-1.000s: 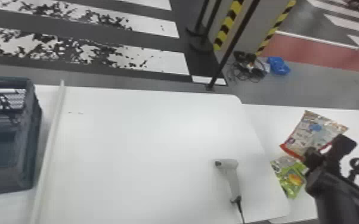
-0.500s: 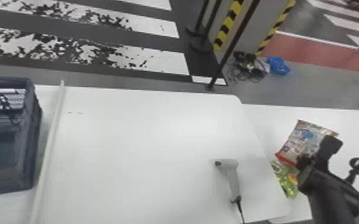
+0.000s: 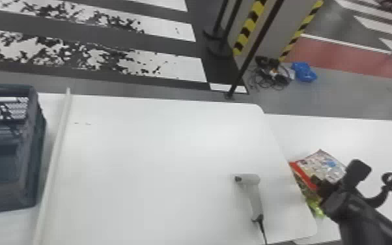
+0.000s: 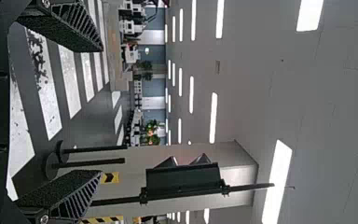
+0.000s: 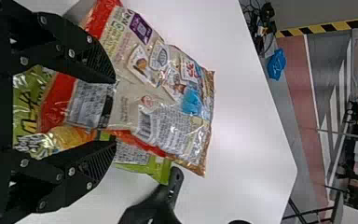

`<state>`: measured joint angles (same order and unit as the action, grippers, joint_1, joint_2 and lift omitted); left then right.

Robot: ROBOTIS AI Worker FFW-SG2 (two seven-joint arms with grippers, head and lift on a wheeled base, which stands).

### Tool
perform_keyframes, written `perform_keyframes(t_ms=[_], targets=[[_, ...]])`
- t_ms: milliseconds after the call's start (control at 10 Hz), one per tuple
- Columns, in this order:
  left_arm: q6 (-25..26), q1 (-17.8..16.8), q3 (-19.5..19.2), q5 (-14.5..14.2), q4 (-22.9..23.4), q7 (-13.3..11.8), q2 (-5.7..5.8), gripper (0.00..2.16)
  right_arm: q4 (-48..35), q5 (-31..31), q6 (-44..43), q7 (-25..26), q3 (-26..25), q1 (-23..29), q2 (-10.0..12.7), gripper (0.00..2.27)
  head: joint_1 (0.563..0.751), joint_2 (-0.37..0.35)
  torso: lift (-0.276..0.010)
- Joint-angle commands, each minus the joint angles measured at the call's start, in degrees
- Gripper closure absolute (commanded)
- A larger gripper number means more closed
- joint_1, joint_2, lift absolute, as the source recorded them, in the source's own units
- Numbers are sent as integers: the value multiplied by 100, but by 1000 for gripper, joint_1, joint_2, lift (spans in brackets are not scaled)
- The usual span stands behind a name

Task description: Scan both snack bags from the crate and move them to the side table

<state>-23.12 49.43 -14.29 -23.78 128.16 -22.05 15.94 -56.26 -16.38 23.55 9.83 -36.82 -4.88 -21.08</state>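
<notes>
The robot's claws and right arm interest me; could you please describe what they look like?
The right arm is black with rounded casing. The right claw is black too, ribbed, with small silvery screws. The left claw matches, its two fingers showing slanted ribs and rough inner faces.

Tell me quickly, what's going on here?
The robot's right pincer is over the side table, open at the two snack bags. The red bag partly covers the green bag, and both are at the side table. The scanner lies on the main table. The left pincer is open, with no bag between its fingers. The move looks nearly done, but these views don't settle whether either bag was scanned.
</notes>
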Motion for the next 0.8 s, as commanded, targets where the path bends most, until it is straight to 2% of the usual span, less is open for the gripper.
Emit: perform_keyframes(t_ms=[0, 100, 200, 300, 400, 500, 600, 700], targets=[[23, -56, 76, 23, -36, 69, -20, 60, -1107, -621, 207, -43, -10, 778, 333, 49, 695, -350, -29], [93, -118, 155, 32, -54, 96, -29, 63, -2153, -595, 172, -60, 61, 1244, 773, 53, 695, -350, -29], [304, -179, 208, 32, -45, 184, -29, 63, -3102, -621, 190, -96, 280, 1772, 1045, 53, 695, -350, -29], [708, -276, 243, 32, -1, 280, -38, 66, -3990, -876, 910, -359, 421, 2176, 1282, 70, 695, -350, -29], [902, -320, 304, 32, 51, 421, -47, 66, -4912, -982, 1438, -553, 667, 2527, 1546, 97, 695, -350, -29], [1411, -373, 322, 23, 148, 579, -47, 66, -5695, -727, 1244, -561, 1194, 2941, 1687, 100, 695, -350, -29], [1657, -399, 331, 23, 201, 649, -91, 66, -6257, -278, 858, -553, 1739, 3257, 1757, 100, 695, -347, -29], [2167, -399, 348, 23, 333, 737, -108, 66, -6644, 126, 559, -553, 2188, 3459, 1880, 100, 695, -266, -29]])
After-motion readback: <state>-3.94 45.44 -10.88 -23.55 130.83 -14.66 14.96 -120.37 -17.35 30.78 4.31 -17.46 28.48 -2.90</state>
